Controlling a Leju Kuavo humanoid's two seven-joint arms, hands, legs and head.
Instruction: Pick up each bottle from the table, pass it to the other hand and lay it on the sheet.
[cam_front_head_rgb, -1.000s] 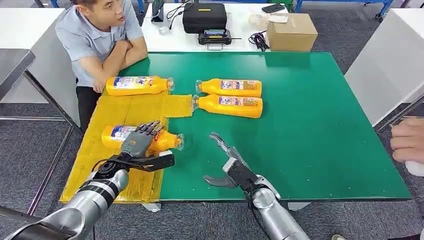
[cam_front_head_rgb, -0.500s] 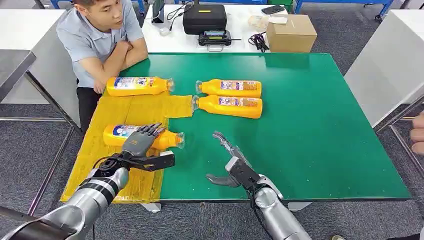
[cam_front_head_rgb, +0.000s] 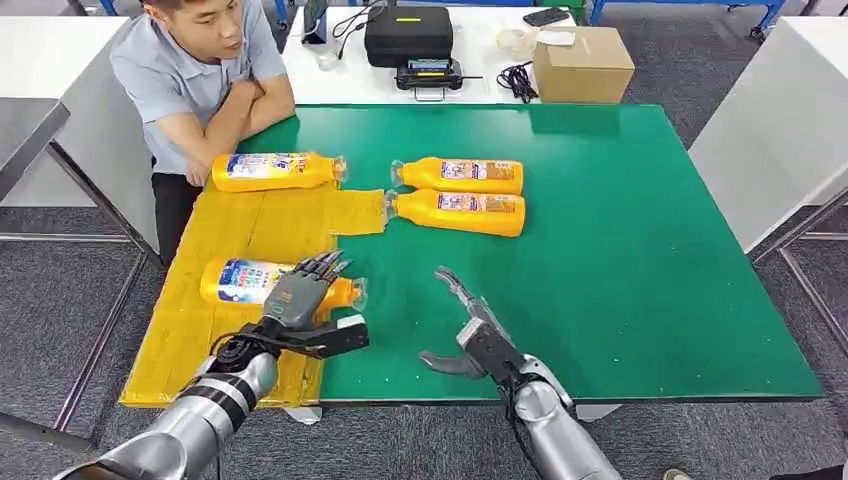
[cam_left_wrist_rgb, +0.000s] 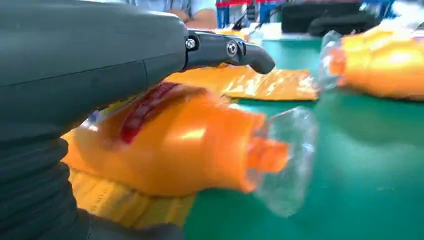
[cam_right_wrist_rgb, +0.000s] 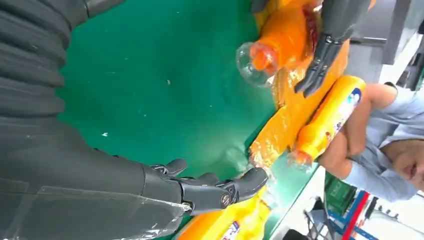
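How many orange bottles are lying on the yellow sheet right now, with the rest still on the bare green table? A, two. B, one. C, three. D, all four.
A: the far bottle and the near bottle under the left hand lie on the sheet, while the other two bottles lie on the green table.

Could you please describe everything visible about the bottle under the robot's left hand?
The bottle is orange plastic with a white-and-blue label and a clear cap over an orange neck. It lies on its side on the yellow sheet, cap end reaching over the sheet's edge toward the green table. The left hand lies over its neck end; whether the hand grips it is unclear.
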